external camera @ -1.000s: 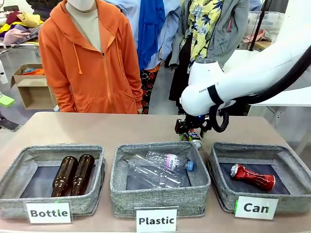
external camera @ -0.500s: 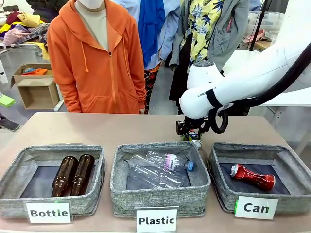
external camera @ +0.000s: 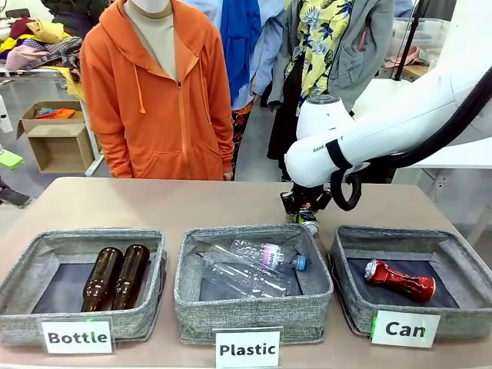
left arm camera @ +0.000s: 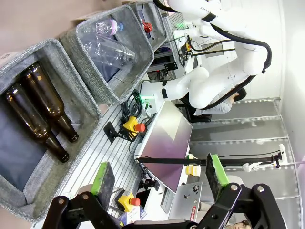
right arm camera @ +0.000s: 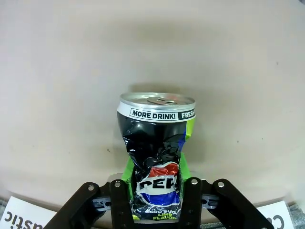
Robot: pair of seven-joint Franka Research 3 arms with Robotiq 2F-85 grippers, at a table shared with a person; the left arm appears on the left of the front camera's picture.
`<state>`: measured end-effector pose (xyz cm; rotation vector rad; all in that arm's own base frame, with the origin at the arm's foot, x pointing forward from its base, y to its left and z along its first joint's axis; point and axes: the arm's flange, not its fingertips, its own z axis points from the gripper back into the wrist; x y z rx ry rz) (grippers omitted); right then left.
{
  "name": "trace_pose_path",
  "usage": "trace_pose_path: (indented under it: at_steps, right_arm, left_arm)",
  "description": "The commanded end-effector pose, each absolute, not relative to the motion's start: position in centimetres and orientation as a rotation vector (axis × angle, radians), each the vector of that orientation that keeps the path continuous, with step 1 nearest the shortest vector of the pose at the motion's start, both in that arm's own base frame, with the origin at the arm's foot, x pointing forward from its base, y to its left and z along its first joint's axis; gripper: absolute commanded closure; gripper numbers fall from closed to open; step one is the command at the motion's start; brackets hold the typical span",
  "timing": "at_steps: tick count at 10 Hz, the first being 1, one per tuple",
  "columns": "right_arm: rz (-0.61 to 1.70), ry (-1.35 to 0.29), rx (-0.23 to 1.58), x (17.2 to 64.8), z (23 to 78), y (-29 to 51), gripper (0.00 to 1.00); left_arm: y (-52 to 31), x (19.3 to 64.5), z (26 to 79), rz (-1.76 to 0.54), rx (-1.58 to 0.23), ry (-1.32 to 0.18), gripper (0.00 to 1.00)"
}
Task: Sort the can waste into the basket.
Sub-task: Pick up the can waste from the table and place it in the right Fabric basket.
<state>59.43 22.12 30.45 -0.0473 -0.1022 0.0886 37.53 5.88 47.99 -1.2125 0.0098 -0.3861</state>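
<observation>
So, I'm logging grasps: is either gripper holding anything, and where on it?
The right gripper is shut on the dark can, pads on its crushed lower body. The left gripper is open, holding nothing.

From my station I see the beige bench (external camera: pixel 154 201) running across the room, lit evenly. Behind it, a grey floor (external camera: pixel 23 165) carries an open cardboard box (external camera: pixel 52 138), with piled clothes (external camera: pixel 31 38) on a surface at far left. A white table (external camera: pixel 453 157) stands at right.
</observation>
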Motion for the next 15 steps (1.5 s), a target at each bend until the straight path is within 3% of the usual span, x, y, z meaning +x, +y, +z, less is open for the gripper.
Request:
trace_pose_path:
  at_steps: [1, 4, 7, 9, 12, 15]
  right_arm:
    - [0.065, -0.118, -0.078, 60.0, 31.3, 22.2, 1.00]
    - [0.182, -0.138, 0.009, 58.8, 36.5, 20.3, 1.00]
    - [0.390, -0.174, 0.078, 54.0, 46.3, 15.8, 1.00]
    - [0.592, -0.177, 0.131, 49.5, 49.9, 12.3, 1.00]
    - [0.977, -0.181, 0.216, 42.3, 50.0, 8.1, 1.00]
    - [1.122, -0.121, 0.216, 39.5, 47.5, 5.7, 1.00]
  left_arm:
    - [5.9, 37.3, 48.1, -0.387, -1.210, 0.013, 0.00]
    - [5.9, 37.3, 48.1, -0.387, -1.210, 0.013, 0.00]
    - [5.9, 37.3, 48.1, -0.387, -1.210, 0.013, 0.00]
    - [5.9, 37.3, 48.1, -0.387, -1.210, 0.013, 0.00]
    - [5.9, 37.3, 48.1, -0.387, -1.210, 0.013, 0.00]
    - [5.9, 37.3, 48.1, -0.387, -1.210, 0.013, 0.00]
